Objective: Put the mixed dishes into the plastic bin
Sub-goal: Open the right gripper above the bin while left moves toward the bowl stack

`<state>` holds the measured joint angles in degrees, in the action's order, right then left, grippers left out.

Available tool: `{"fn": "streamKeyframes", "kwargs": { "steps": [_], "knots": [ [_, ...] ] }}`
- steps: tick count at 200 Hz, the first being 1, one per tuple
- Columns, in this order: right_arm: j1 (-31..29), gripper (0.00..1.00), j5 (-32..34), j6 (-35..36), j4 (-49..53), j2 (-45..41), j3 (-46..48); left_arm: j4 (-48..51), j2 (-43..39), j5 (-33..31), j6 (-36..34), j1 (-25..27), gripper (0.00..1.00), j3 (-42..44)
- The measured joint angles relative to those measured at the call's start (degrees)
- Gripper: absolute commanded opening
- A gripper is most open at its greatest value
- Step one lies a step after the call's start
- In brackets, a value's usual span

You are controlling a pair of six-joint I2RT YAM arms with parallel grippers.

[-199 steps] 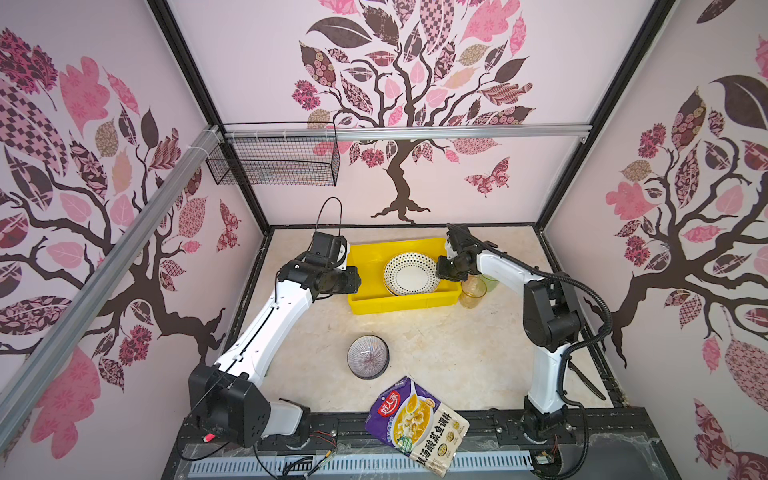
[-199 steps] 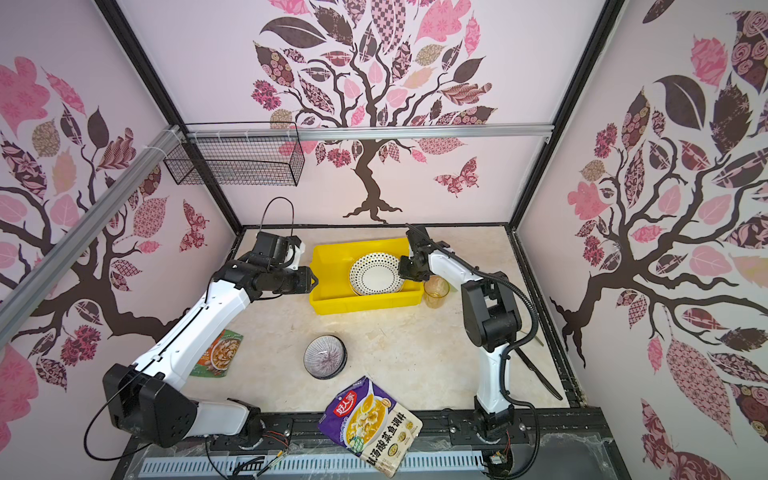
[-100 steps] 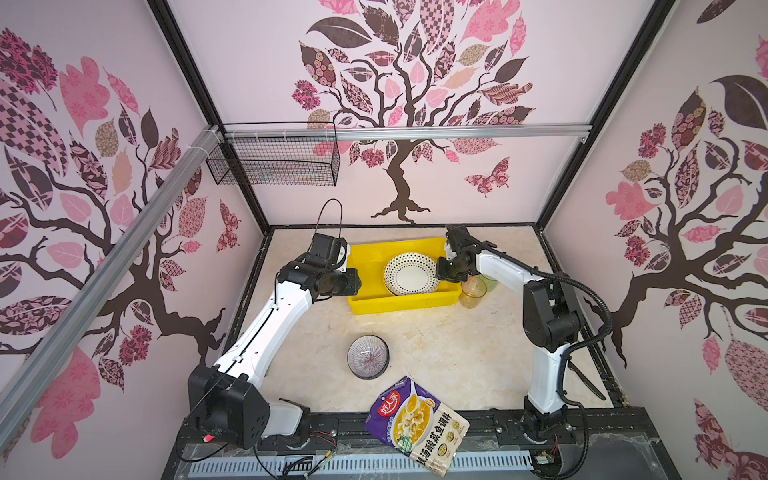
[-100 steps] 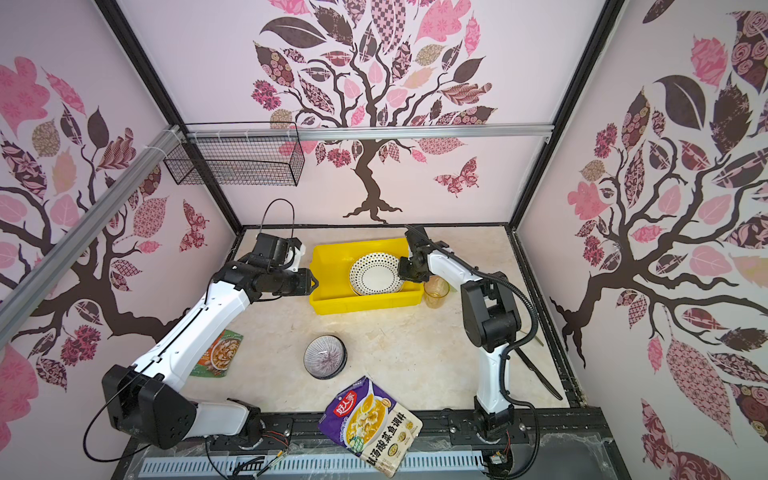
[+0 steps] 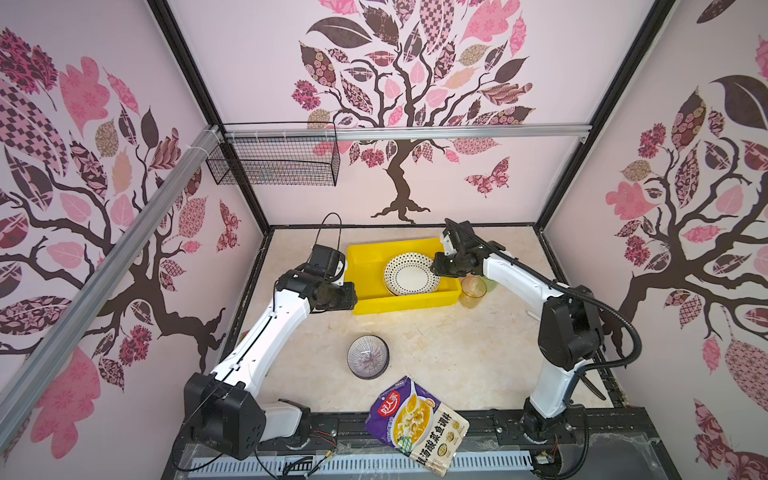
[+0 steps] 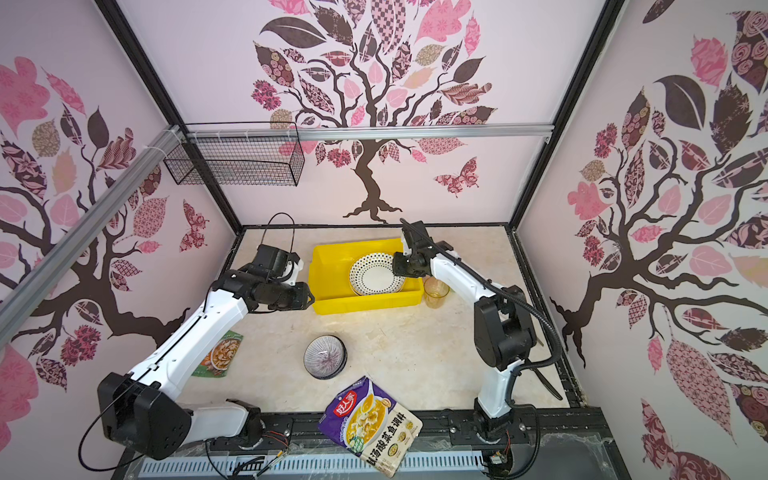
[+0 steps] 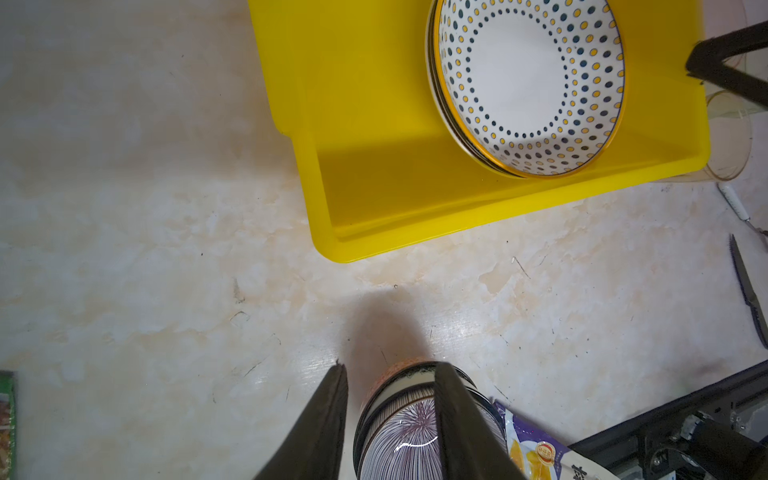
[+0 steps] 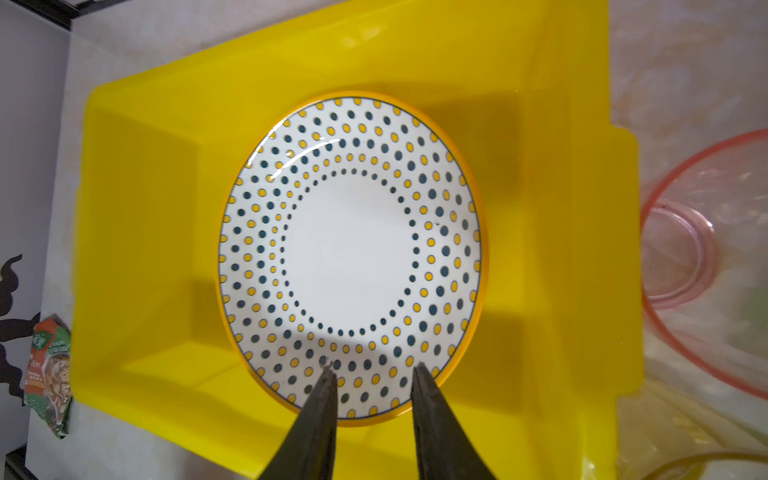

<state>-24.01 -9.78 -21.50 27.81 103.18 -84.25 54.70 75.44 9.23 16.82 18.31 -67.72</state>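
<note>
**Dotted plate (image 5: 411, 274) rests in yellow bin (image 5: 365, 286)**

The right gripper (image 8: 374, 368) hangs over the plate's right rim, jaws parted and empty. The left gripper (image 7: 390, 365), likewise parted and empty, hovers by the bin's left end. The lined bowl (image 5: 368, 356) sits nearer, outside. Both wrist views show a pink tumbler (image 8: 706, 257) beside the bin.

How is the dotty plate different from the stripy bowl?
The dotty plate lies inside the yellow bin; the stripy bowl sits out on the table. The plate is wider and flatter; the bowl is smaller and deeper. The plate has blue and yellow dots; the bowl has thin lines. Both are round.
</note>
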Motion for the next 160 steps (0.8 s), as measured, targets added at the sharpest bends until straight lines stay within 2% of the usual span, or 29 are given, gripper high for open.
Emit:
{"fn": "streamKeyframes", "kwargs": {
  "steps": [46,88,160],
  "knots": [
    [-0.57,0.37,-1.49,0.94,-2.43,-7.26,6.19,2.47,-0.74,-2.23,1.75,2.99,0.39,3.41],
    [-0.57,0.39,-5.42,1.18,-5.05,-12.04,10.6,4.35,-2.08,-4.52,4.15,6.82,0.39,5.99],
    [-0.57,0.4,-12.09,0.94,-10.08,-16.79,18.75,4.61,-5.44,-4.2,9.11,7.74,0.4,11.43]
  ]
}}
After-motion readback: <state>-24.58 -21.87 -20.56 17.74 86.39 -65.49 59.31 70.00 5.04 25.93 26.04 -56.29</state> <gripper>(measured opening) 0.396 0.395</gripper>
